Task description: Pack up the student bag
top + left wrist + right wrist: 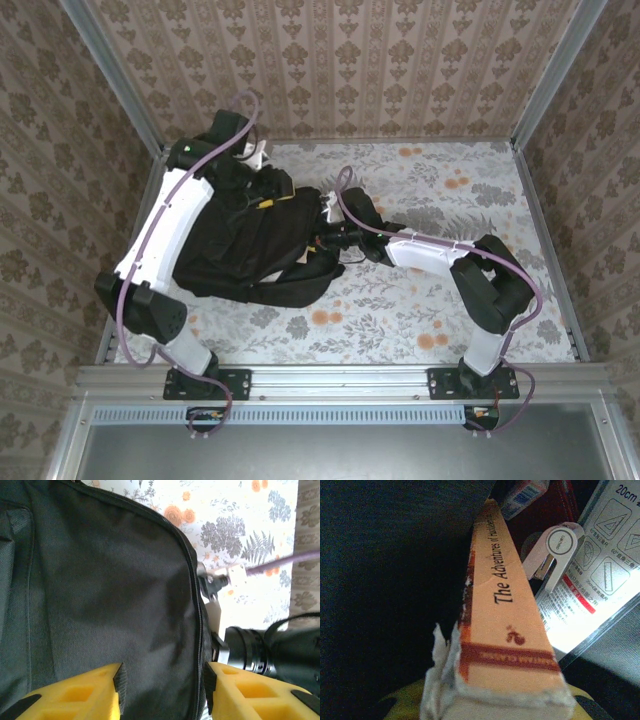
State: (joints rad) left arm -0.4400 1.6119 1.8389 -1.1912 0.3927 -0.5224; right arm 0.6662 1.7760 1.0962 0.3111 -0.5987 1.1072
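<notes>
Patterned wallpaper (350, 60) on three sides, a flowered tablecloth (450, 190) below, and the student bag (240, 255) lies slumped left of centre on it. It sits closer to the left arm than the right, with straps trailing toward the near edge.

Packing looks well under way, I'd say, but not finished. At the right wrist, the right gripper (492, 702) is clamped on a paperback book (507, 605). Its orange spine faces up, the title begins "The Adventures of", the near corner is torn, and it's poking into the dark mouth of the bag. Past it, inside by the look of it, sit a packet of rulers and set squares (600, 555), a white clip-like thing (555, 550) and a small blue-printed box (522, 495). So some supplies are in, and the book is at the opening, not yet let go. Whether anything waits outside the bag, I can't pick out from above.

On the far side, the left gripper (162, 682) hovers at the bag's outer panel with its jaws apart. Fabric and a zip line (196, 605) show in the gap, and nothing is pinched that I can see.

Left to do, as I judge it: release the book, then likely close the bag. The bag itself is big, black and rounded, made of soft woven fabric that creases and sags.
</notes>
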